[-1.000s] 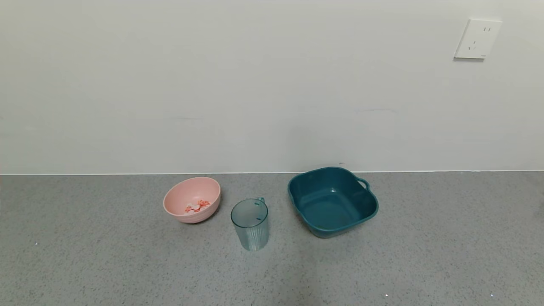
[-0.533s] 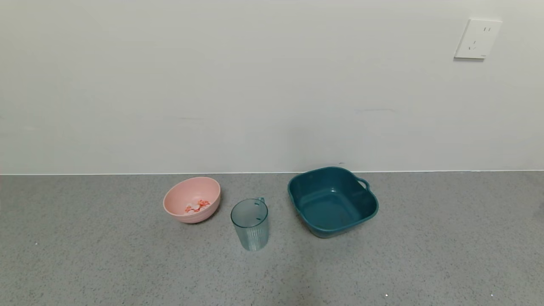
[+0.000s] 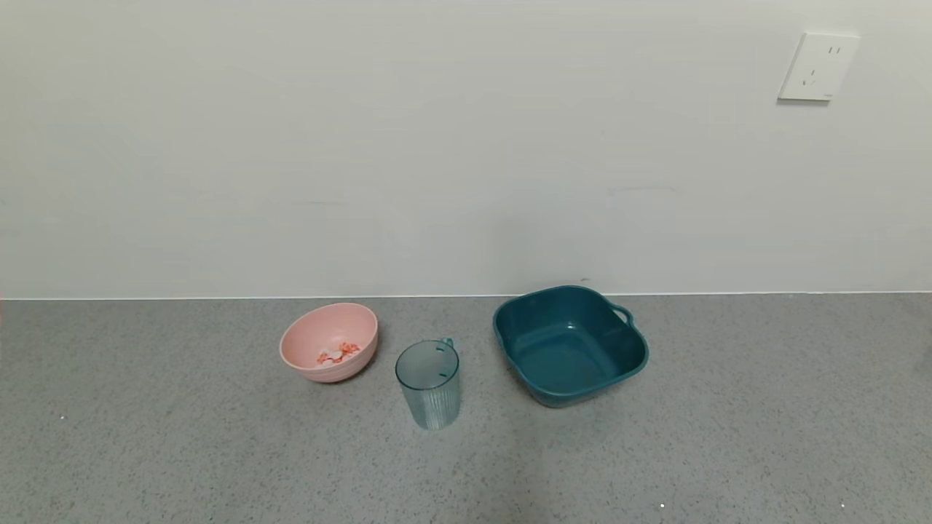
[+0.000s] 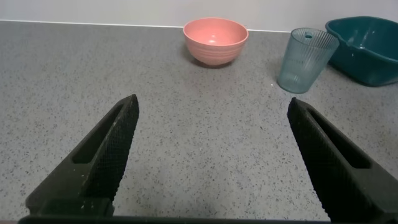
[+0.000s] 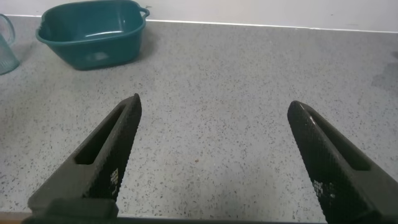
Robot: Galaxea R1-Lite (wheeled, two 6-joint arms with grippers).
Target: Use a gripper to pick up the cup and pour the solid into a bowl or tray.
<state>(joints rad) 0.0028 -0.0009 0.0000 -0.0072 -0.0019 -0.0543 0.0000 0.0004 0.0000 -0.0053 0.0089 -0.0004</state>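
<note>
The clear blue-green ribbed cup (image 3: pixel 428 383) stands upright and looks empty on the grey counter, between the pink bowl (image 3: pixel 302 342) and the teal tub. The orange-pink and whitish solid (image 3: pixel 337 354) lies inside the pink bowl. The cup (image 4: pixel 305 59) and bowl (image 4: pixel 215 40) show far ahead in the left wrist view. My left gripper (image 4: pixel 211 109) is open and empty, high over bare counter well in front of them. My right gripper (image 5: pixel 214 111) is open and empty over bare counter, short of the tub. Neither gripper shows in the head view.
A dark teal squarish tub (image 3: pixel 569 343) with a small handle stands right of the cup, empty; it also shows in the right wrist view (image 5: pixel 93 32). A white wall with a socket (image 3: pixel 817 66) runs behind the counter (image 3: pixel 728 407).
</note>
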